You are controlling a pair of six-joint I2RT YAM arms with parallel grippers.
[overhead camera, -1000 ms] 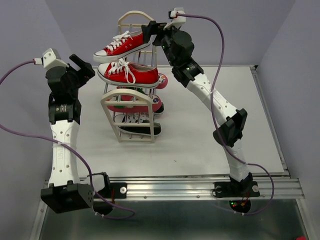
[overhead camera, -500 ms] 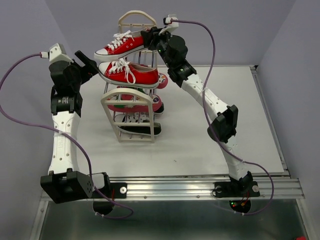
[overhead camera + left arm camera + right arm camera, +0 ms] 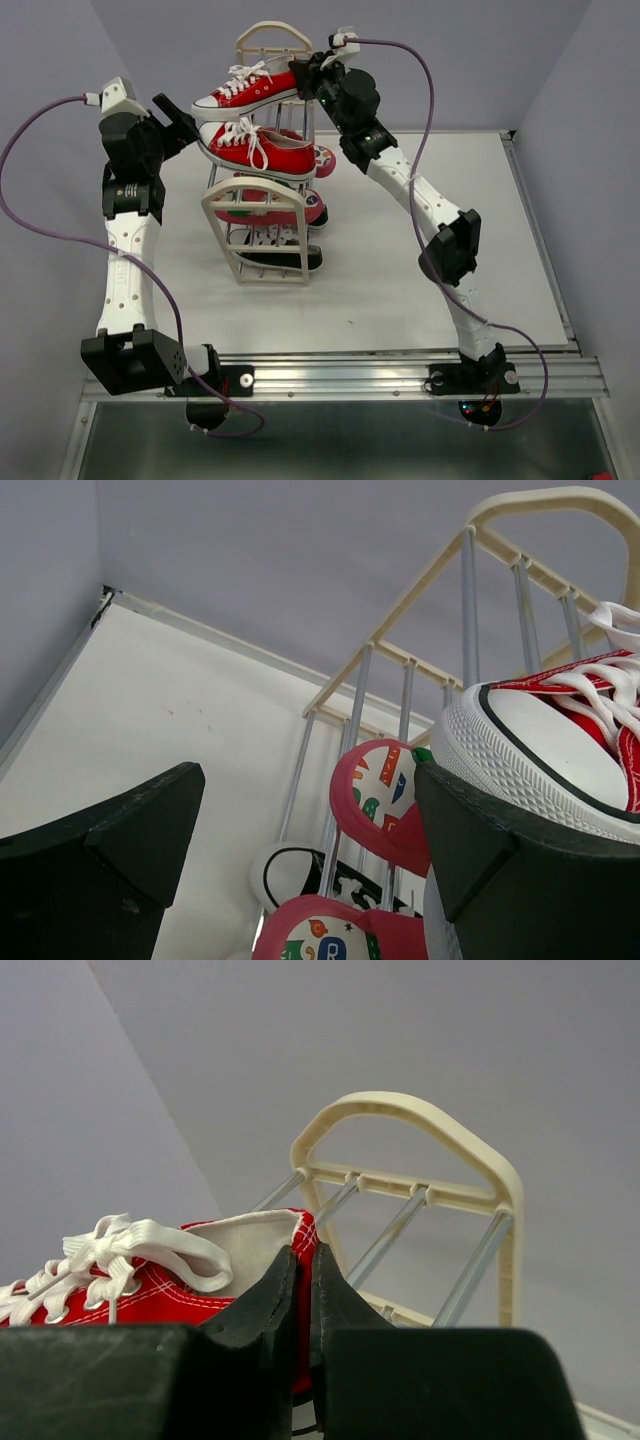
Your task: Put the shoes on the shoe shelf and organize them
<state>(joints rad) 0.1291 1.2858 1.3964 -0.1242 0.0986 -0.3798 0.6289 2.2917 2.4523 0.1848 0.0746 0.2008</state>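
Observation:
The shoe shelf (image 3: pixel 256 203) stands mid-table, its cream arched frames joined by silver rods. One red sneaker (image 3: pixel 248 91) tilts over the top tier, and my right gripper (image 3: pixel 303 72) is shut on its heel; the right wrist view shows the jaws (image 3: pixel 303 1260) pinching the red heel collar (image 3: pixel 308 1235). A second red sneaker (image 3: pixel 262 149) lies one tier lower. My left gripper (image 3: pixel 186 124) hangs open at that shoe's toe (image 3: pixel 540 750), its right finger touching the white sole. Pink flip-flops (image 3: pixel 305 209) and black sneakers (image 3: pixel 288 259) fill the lower tiers.
Bare white table (image 3: pixel 420 280) spreads to the right of and in front of the shelf. A metal rail (image 3: pixel 350 375) runs along the near edge by the arm bases. Grey walls close in on both sides and behind.
My right gripper has closed on the heel of the upper red sneaker. The left arm has edged closer to the lower red sneaker's toe, still open.

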